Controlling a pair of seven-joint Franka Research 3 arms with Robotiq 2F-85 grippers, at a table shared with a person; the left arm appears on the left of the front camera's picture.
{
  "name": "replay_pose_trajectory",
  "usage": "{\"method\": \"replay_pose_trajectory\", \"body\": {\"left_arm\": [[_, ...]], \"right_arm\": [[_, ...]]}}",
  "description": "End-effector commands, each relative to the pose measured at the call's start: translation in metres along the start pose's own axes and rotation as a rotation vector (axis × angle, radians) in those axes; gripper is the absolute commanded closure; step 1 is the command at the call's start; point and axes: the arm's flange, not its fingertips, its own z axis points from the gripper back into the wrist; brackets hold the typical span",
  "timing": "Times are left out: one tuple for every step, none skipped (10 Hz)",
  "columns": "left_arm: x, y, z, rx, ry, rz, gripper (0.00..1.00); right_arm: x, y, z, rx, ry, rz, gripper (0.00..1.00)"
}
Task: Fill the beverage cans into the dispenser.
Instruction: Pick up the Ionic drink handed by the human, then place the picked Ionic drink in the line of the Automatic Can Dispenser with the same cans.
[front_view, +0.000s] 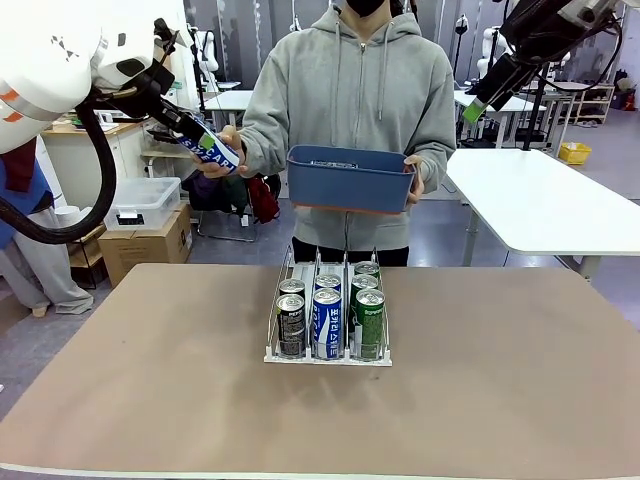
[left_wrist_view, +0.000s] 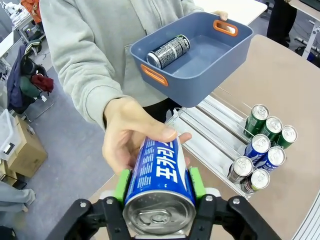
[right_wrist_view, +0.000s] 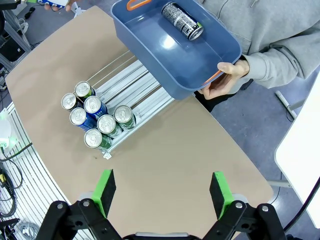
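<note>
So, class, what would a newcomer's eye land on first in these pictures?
Up at the left, the left gripper is shut on a blue-and-white can that the person's hand also grips. The person's other hand holds a blue bin at chest height, one dark can lying inside. Below, seven cans stand in the white dispenser.

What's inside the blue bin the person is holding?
One dark can lies on its side inside the bin, near one wall; the floor that shows is otherwise bare. From the front camera the bin's wall hides the inside.
</note>
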Motion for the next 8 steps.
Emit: {"method": "replay_pose_trajectory", "body": {"left_arm": [[0.0018, 0.0002, 0.0100, 0.015, 0.016, -0.007, 1.00], [0.0038, -0.0002, 0.0106, 0.004, 0.012, -0.035, 1.00], [0.0071, -0.0009, 0.0127, 0.035, 0.012, 0.013, 1.00], [0.0020, -0.0010, 0.0040, 0.006, 0.001, -0.016, 1.00], [0.0020, -0.0010, 0.0040, 0.006, 0.001, -0.016, 1.00], [0.0020, -0.0010, 0.0040, 0.006, 0.001, -0.016, 1.00], [0.0020, -0.0010, 0.0040, 0.006, 0.001, -0.016, 1.00], [0.0020, -0.0010, 0.0040, 0.006, 0.001, -0.016, 1.00]], "right_arm": [[-0.0028, 0.0006, 0.0009, 0.000, 0.000, -0.001, 0.00], [-0.0028, 0.0006, 0.0009, 0.000, 0.000, -0.001, 0.00], [-0.0028, 0.0006, 0.0009, 0.000, 0.000, -0.001, 0.00], [-0.0028, 0.0006, 0.0009, 0.000, 0.000, -0.001, 0.00], [-0.0028, 0.0006, 0.0009, 0.000, 0.000, -0.001, 0.00], [-0.0028, 0.0006, 0.0009, 0.000, 0.000, -0.001, 0.00], [-0.0028, 0.0006, 0.0009, 0.000, 0.000, -0.001, 0.00], [-0.0028, 0.0006, 0.0009, 0.000, 0.000, -0.001, 0.00]]}}
